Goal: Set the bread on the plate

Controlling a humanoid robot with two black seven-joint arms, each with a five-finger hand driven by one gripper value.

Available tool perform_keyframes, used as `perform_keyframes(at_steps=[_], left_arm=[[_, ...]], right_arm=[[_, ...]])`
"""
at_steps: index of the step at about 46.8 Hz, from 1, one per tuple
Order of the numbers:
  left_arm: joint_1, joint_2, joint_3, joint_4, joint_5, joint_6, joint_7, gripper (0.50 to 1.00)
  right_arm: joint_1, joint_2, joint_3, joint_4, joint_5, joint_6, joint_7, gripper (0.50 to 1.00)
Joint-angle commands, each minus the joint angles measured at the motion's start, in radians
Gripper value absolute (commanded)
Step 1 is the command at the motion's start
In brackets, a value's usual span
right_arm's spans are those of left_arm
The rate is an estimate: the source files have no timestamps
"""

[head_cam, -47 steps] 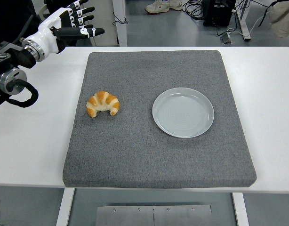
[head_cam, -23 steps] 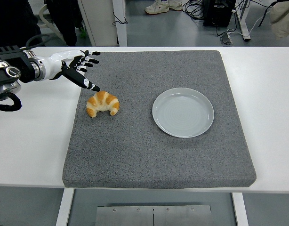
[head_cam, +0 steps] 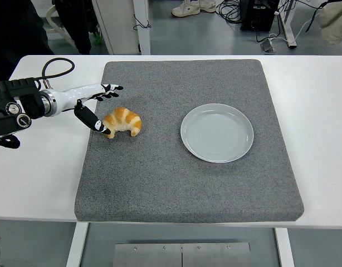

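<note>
We lose the left arm [head_cam: 15, 105] past the picture's left edge. The thumb tip of the left hand [head_cam: 90, 103] covers the croissant's [head_cam: 122, 122] left end. The white table [head_cam: 316, 111] runs off both side edges.

Mat [head_cam: 187, 183] mid-table. On it: croissant [head_cam: 122, 122] near left edge, plate [head_cam: 216, 132] right of it. Left hand [head_cam: 88, 104] just left of croissant.

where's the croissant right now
In the head view the croissant lies on the left part of the grey mat, left of the empty plate, beside the left hand.
</note>
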Motion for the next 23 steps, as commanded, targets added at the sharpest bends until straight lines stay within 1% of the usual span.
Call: perform_keyframes(at_steps=[1, 8, 14, 17, 23], left_arm=[[0.038, -0.01, -0.036, 0.011, 0.006, 0.007, -0.019, 0.963], [0.075, -0.039, -0.05, 0.055, 0.052, 0.048, -0.025, 0.963], [0.1, -0.048, -0.051, 0.075, 0.098, 0.064, -0.032, 0.963], [0.107, -0.051, -0.051, 0.087, 0.114, 0.079, -0.052, 0.963], [0.126, -0.085, -0.05, 0.123, 0.123, 0.122, -0.106, 0.963]], right_arm=[[-0.001, 0.0, -0.001, 0.0, 0.0, 0.0, -0.001, 1.0], [-0.001, 0.0, -0.001, 0.0, 0.0, 0.0, 0.0, 1.0], [-0.001, 0.0, 0.0, 0.0, 0.0, -0.001, 0.0, 1.0], [-0.001, 0.0, 0.0, 0.0, -0.002, -0.001, -0.001, 1.0], [-0.001, 0.0, 0.0, 0.0, -0.002, -0.001, -0.001, 1.0]])
